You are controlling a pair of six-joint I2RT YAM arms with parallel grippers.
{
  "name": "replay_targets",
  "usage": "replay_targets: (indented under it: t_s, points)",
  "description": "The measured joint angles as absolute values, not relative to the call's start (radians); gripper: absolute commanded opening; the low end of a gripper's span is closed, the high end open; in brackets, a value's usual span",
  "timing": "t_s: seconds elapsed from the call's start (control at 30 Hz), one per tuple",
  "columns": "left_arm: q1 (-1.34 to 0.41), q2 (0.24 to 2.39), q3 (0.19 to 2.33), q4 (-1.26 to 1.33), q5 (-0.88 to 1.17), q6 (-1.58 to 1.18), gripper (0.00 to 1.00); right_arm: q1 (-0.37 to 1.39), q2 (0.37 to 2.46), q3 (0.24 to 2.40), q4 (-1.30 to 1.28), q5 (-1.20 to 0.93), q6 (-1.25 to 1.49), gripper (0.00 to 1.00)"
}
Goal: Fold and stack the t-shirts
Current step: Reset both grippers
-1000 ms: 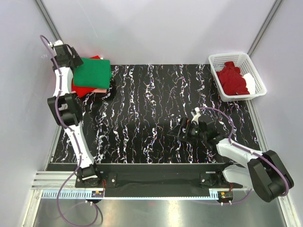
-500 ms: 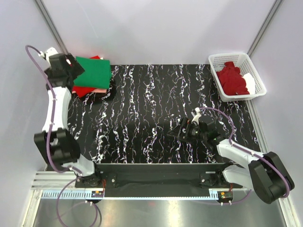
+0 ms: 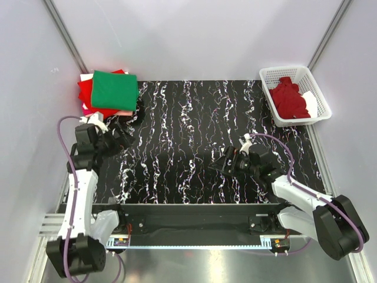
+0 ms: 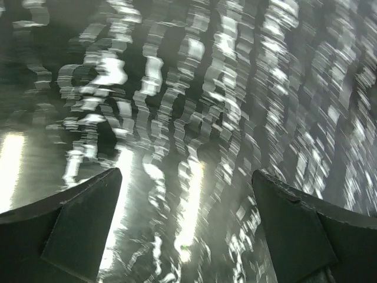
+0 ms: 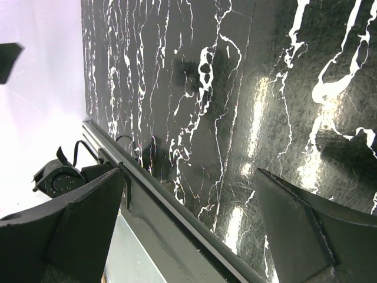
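Folded stack: The green t-shirt [image 3: 115, 89] lay askew on top of the red t-shirt [image 3: 87, 93] at the far left corner of the desk [image 3: 177, 118]. A pink edge [image 3: 122, 112] showed beneath them on the near side.
Left fingers: The left fingers [image 4: 76, 230] stood wide apart with nothing between them. They were on the near side of the stack and apart from it, over bare desk. The wrist view was blurred.
Right fingers: The right fingers [image 5: 300, 236] were likewise spread wide and empty, low over the middle of the desk toward its near edge.
Basket: The white lattice basket [image 3: 266, 82] sat at the far right corner. It held the crumpled maroon t-shirt [image 3: 288, 99], with a white t-shirt [image 3: 311, 103] tucked at its right.
Step in hand: Probably fetching the next tee, and the right arm was the nearer to the basket.
Doing it well: The pinch would best take one high fold of the maroon tee, that cloth alone. The lift should go straight up until the hem cleared the rim, since the light basket looked liable to drag or tip. The tee would then want laying flat mid-desk, within reach of both arms, before any fold.
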State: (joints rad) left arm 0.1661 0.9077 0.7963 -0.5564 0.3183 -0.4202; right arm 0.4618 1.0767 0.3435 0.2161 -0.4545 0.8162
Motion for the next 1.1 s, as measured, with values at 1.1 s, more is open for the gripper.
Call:
replay_targets:
  t_s: [1.1]
  points:
    - [0.108, 0.583, 0.775, -0.574, 0.472, -0.336, 0.99, 0.462, 1.066, 0.344, 0.144, -0.427, 0.816, 1.0]
